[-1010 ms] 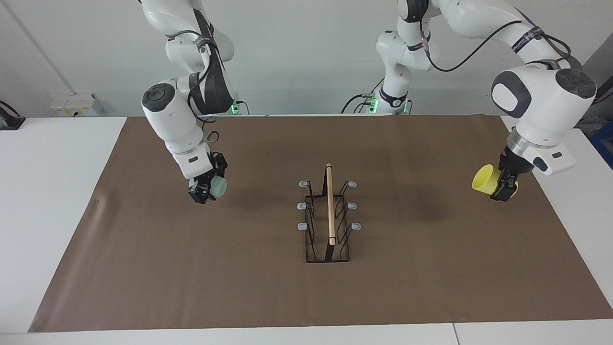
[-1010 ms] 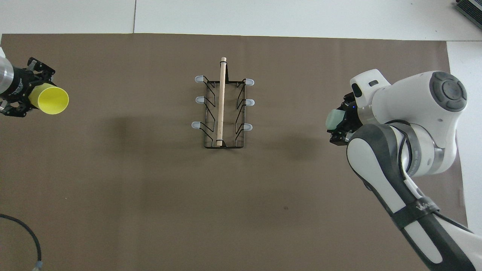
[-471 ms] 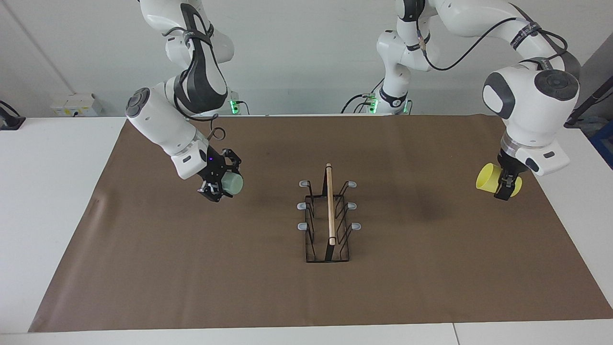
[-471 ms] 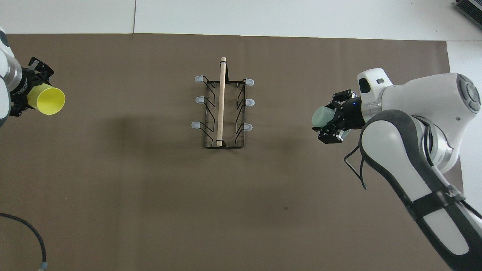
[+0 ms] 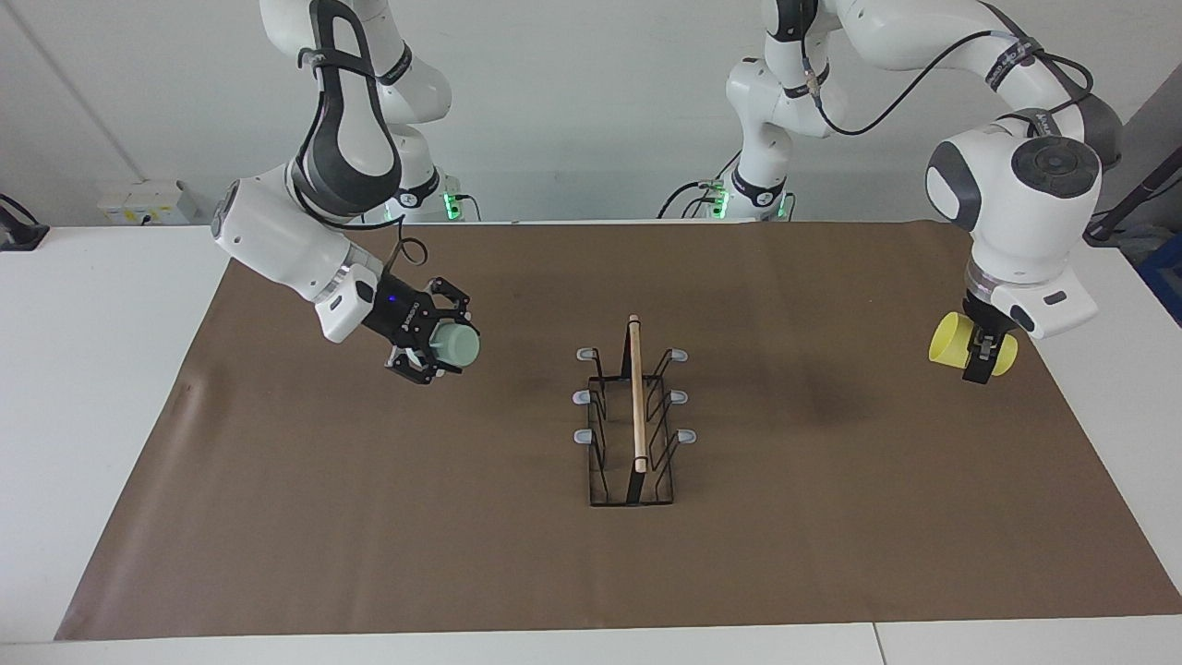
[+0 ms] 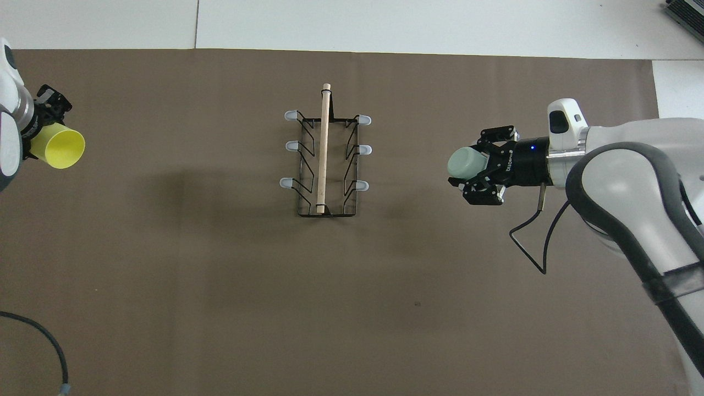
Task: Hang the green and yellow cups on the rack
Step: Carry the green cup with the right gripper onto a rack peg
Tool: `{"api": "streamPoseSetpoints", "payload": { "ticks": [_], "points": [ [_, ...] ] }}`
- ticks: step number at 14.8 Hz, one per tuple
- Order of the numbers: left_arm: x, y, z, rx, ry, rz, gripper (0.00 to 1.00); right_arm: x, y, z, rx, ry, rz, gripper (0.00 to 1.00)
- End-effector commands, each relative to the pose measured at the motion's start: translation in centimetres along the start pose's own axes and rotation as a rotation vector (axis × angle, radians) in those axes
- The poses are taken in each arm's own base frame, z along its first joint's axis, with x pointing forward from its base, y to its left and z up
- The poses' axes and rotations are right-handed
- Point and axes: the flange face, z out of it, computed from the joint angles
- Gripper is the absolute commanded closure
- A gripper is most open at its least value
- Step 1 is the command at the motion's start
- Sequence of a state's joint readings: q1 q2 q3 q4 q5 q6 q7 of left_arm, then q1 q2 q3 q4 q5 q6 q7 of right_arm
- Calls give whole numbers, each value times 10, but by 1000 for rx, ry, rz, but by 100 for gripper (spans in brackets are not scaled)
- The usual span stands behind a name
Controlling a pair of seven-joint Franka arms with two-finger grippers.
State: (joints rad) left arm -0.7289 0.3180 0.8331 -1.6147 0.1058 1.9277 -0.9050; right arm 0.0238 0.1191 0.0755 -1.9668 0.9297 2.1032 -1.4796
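The black wire rack (image 5: 635, 416) with a wooden rod on top and grey-tipped prongs stands mid-mat; it also shows in the overhead view (image 6: 324, 159). No cup is on it. My right gripper (image 5: 440, 342) is shut on the mint green cup (image 5: 457, 344), held sideways in the air over the mat toward the right arm's end, its closed base (image 6: 466, 163) pointing at the rack. My left gripper (image 5: 979, 356) is shut on the yellow cup (image 5: 951, 340) (image 6: 58, 152), held on its side over the mat's edge at the left arm's end, mouth toward the rack.
A brown mat (image 5: 517, 554) covers most of the white table. A black cable (image 6: 38, 341) hangs from the left arm above the mat's corner. Small white boxes (image 5: 143, 201) sit at the table's edge near the right arm's base.
My right gripper has swung the green cup toward the rack and turned it level. My left gripper has shifted the yellow cup slightly away from the rack, toward the mat's edge.
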Motion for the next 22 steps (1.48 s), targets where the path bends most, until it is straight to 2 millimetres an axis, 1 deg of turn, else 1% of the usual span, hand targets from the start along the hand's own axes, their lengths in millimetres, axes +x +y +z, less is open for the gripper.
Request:
{"api": "streamPoseSetpoints", "payload": {
  "ticks": [1,2,3,6,7,10,12,15,16,18,19,20,21,22],
  "points": [
    [-2,3,-6,44,60,13,100,-7,-15,-13,42,119,10,100],
    [-1,2,-7,54,76,20,100,-8,-14,-17,46,145,12,100],
    [0,1,-6,66,87,24,100,-6,-14,-17,49,188,12,100],
    [3,-2,-5,81,110,-25,100,5,-19,-18,46,324,29,100],
    [4,-3,-5,84,113,-45,100,7,-20,-16,40,363,32,100],
    [9,-7,-7,119,173,-45,100,22,-27,-9,31,466,33,100],
    [7,-6,-6,122,176,-52,100,29,-29,-1,-6,512,19,100],
    [0,-4,-2,135,179,-87,100,44,-39,25,-51,615,65,100],
    [-3,-2,-5,135,190,-86,100,48,-45,37,-60,632,86,100],
    [-3,-3,-2,141,187,-87,100,58,-59,64,-80,668,121,100],
    [-3,-5,-1,138,186,-88,100,56,-63,79,-103,676,112,100],
    [-3,-6,2,140,183,-92,100,55,-66,88,-121,685,100,100],
    [-1,-8,3,143,183,-99,100,56,-72,100,-121,686,92,100],
    [1,-11,5,148,181,-105,100,56,-76,107,-128,679,88,100]
  ]
}}
